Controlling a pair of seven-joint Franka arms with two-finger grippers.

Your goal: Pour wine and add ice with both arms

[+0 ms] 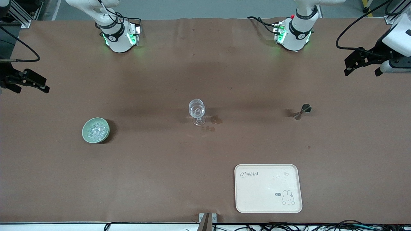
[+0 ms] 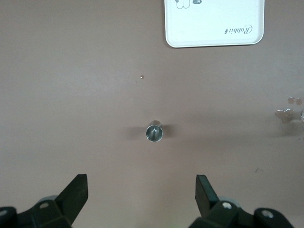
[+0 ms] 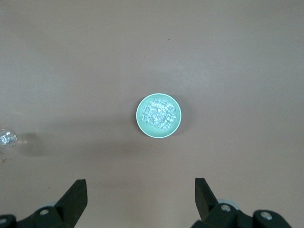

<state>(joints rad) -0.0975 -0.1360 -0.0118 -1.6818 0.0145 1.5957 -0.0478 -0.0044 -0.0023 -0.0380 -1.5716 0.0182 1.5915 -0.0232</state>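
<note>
The small shiny metal jigger (image 1: 303, 110) stands upright toward the left arm's end of the table; its wine is not discernible. In the left wrist view the jigger (image 2: 154, 131) lies below my left gripper (image 2: 141, 190), which is open and empty, high over that end (image 1: 362, 69). The pale green bowl (image 1: 86, 128) holds several clear ice chunks (image 1: 97, 130) toward the right arm's end. My right gripper (image 3: 141, 192) is open and empty, high above the bowl (image 3: 140, 116) and its ice (image 3: 159, 115), and shows at the table's end (image 1: 32, 89). The clear stemmed wine glass (image 1: 196, 110) stands mid-table.
A cream rabbit tray (image 1: 268, 188) lies near the front edge, nearer to the front camera than the jigger; it also shows in the left wrist view (image 2: 213, 23). Small wet stains (image 1: 215, 120) mark the brown cloth beside the glass. The glass shows at the right wrist view's edge (image 3: 6, 138).
</note>
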